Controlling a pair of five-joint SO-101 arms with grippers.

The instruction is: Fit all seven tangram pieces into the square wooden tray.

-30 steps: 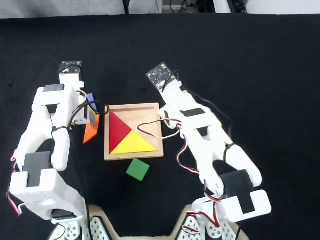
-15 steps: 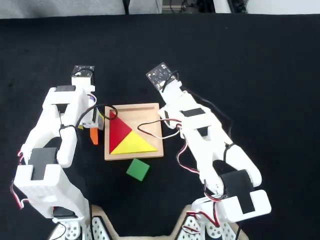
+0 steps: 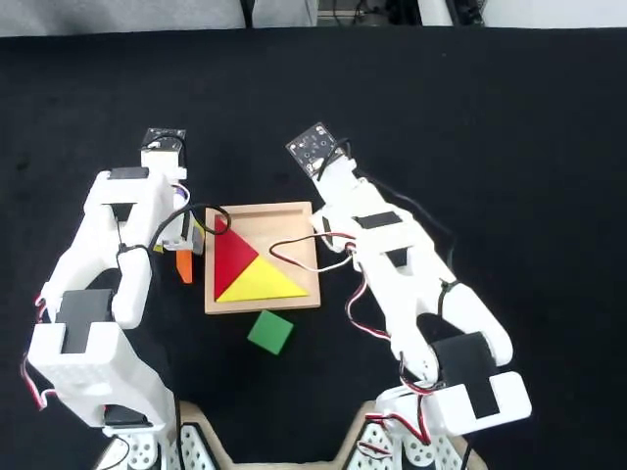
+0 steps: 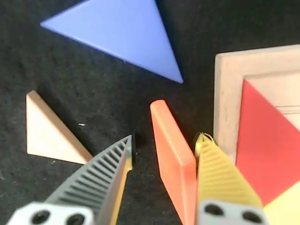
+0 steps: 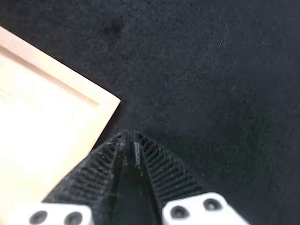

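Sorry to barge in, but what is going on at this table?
Two arms are filling the square wooden tray with tangram pieces. The red triangle and yellow triangle lie in it. The left gripper is open astride the orange piece, tilted on edge beside the tray. The right gripper is shut by a tray corner. The green square, blue triangle and pale triangle lie outside.

4 triangles point(image 4: 117, 35) point(image 4: 47, 131) point(image 3: 233, 255) point(image 3: 263, 282), 1 square point(image 3: 269, 332), 1 orange piece point(image 4: 173, 159) — and 1 wooden tray point(image 3: 260, 208).
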